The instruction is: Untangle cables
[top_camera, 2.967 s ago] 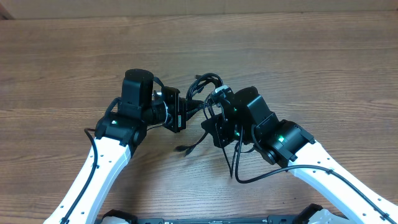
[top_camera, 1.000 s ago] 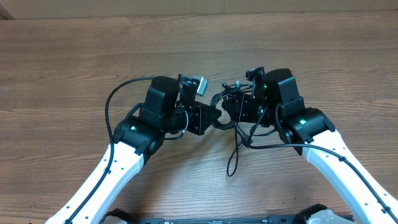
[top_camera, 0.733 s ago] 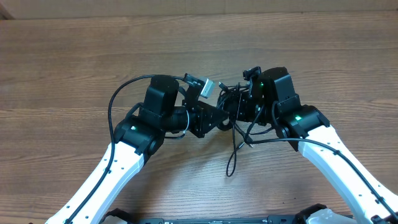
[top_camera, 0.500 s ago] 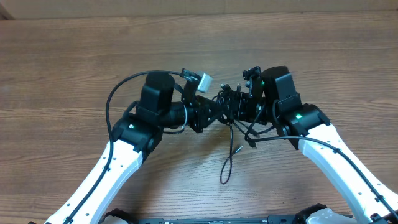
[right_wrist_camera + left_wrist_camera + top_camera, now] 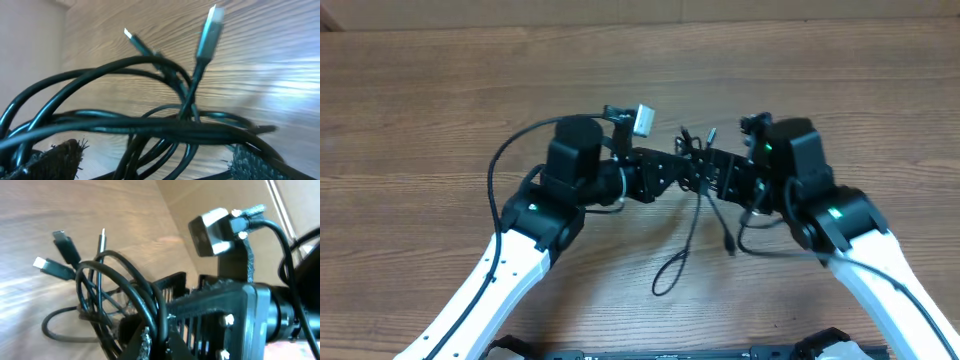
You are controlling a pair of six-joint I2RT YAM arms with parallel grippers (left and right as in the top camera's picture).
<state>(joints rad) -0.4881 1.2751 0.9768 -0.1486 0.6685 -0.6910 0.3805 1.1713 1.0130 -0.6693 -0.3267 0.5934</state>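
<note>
The wooden worktop is carrying nothing but the job itself, and the left arm and right arm are reaching in from its near corners to meet around its middle, tips facing each other so that the tangle is sitting between them. The cables are bunching into a knot right in that gap, and a slack strand is trailing from it toward the near edge and curling in the air above the wood. The left fingers are clamping shut on the bundle, probably to anchor it so that the other side has something to pull against; its wrist view is showing cords looping round the tips. The right fingers are standing wide, their pads apart at either side of the right wrist view with several cords passing between them unpinched, which suggests a fresh hold is being sought on a better strand. The plugs are sticking up free above the knot, so the ends look ready to be drawn out, though the crossings below are looking tight.
</note>
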